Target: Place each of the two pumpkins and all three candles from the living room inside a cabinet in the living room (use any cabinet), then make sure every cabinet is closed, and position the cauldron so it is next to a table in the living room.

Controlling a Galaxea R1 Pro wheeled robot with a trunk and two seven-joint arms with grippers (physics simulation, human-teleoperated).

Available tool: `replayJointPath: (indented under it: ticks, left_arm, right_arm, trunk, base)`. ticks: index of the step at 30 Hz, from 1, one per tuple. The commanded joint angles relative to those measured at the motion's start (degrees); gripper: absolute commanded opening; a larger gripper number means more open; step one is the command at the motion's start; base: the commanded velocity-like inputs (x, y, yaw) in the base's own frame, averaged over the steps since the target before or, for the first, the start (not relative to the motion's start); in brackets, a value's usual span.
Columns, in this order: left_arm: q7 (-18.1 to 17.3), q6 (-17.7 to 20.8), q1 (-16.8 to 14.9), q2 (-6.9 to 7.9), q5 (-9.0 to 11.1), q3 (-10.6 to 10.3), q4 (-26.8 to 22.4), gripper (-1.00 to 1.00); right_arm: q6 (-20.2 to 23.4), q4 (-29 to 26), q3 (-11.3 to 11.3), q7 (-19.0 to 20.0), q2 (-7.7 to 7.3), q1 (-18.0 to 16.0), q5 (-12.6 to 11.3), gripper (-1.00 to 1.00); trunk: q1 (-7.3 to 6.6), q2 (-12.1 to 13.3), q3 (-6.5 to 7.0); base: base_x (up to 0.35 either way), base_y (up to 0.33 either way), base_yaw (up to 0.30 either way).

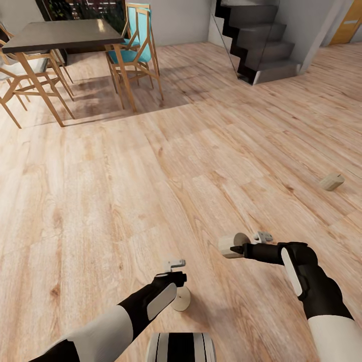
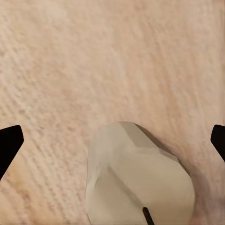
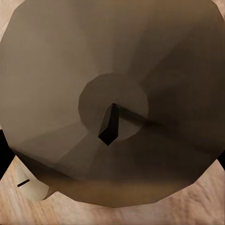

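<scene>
On a pale plank floor (image 1: 151, 166) in the living room, three candles lie scattered before the robot. The right gripper (image 1: 236, 248) pinches one candle (image 1: 232, 245) between its fingers, holding it sideways just above the boards; in the right wrist view that candle's flat round end and dark wick sit right at the camera, with another candle (image 3: 29, 185) on the floor beyond it. The left gripper (image 1: 177, 266) hangs over that second candle (image 1: 181, 298), which lies on its side close to the robot's base; in the left wrist view the fingers (image 2: 9, 143) stand spread wide on either side of the candle (image 2: 140, 180) and do not touch it. A third candle (image 1: 332, 181) lies tipped over well apart toward the right. Far back at the left stand a dark-topped table (image 1: 63, 34) and wooden chairs, one with a teal seat (image 1: 134, 37); a dark staircase (image 1: 261, 40) rises at the rear right.
</scene>
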Motion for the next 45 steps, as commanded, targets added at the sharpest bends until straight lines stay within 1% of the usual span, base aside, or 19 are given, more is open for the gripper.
replayJointPath:
  ticks: [1,13,18,22,24,26,30,32,36,45]
  left_arm:
    - [0.0,0.0,0.0,0.0,0.0,0.02,0.02,1.0]
    - [-0.09,-0.07,0.0,0.0,0.0,-0.04,0.32,1.0]
    - [0.0,-0.04,0.06,0.07,0.0,-0.04,0.77,1.0]
    - [0.27,0.03,0.95,0.28,0.0,-0.04,0.94,1.0]
    - [0.32,0.06,1.11,0.41,-0.04,-0.04,1.64,1.0]
    - [0.34,0.02,1.2,0.31,-0.14,-0.1,3.84,1.0]
    - [0.29,0.0,1.31,0.25,-0.17,-0.19,4.8,1.0]
    - [0.22,0.0,1.47,0.21,-0.17,-0.6,4.81,1.0]
    - [0.24,-0.03,1.59,0.25,-0.17,-2.16,4.44,1.0]
    - [0.32,0.0,1.59,0.26,-0.13,-2.64,2.74,1.0]
  right_arm:
    - [0.01,0.0,0.0,0.0,0.02,0.0,-0.05,-1.0]
    - [0.01,0.17,0.0,0.0,0.08,0.22,-0.05,-1.0]
    - [0.01,0.17,0.0,-0.02,0.12,0.26,-0.05,-1.0]
    - [0.01,0.17,0.04,-0.07,0.24,0.27,0.0,-1.0]
    - [0.01,0.17,0.07,-0.08,0.25,0.27,0.02,-1.0]
    - [-0.05,0.17,0.08,-0.08,0.27,0.27,0.09,-1.0]
    - [-0.13,0.17,0.09,-0.08,0.33,0.27,0.19,-1.0]
    - [-0.15,0.17,0.09,-0.13,0.34,0.27,0.26,-1.0]
    - [-0.16,0.17,0.09,-0.16,0.35,0.27,0.3,-1.0]
    - [-0.17,0.17,0.09,-0.17,0.35,0.27,0.3,-1.0]
  trunk:
    - [0.0,0.0,0.02]
    - [0.0,0.0,0.67]
    - [0.0,0.0,0.76]
    - [0.0,0.0,0.77]
    - [0.0,0.0,0.77]
    - [0.0,0.0,0.77]
    - [0.0,0.0,0.77]
    - [0.0,0.0,0.77]
    - [0.0,0.0,0.77]
    - [0.0,0.0,0.77]
  base:
    - [-0.002,-0.002,-0.074]
    - [0.0,0.0,-0.206]
    - [0.0,0.0,-0.064]
    - [0.0,0.0,-0.005]
    - [0.0,0.0,-0.001]
    - [0.0,0.0,0.0]
    - [0.0,0.0,0.0]
    - [0.0,0.0,0.0]
    - [0.0,0.0,0.0]
    - [0.0,0.0,0.0]
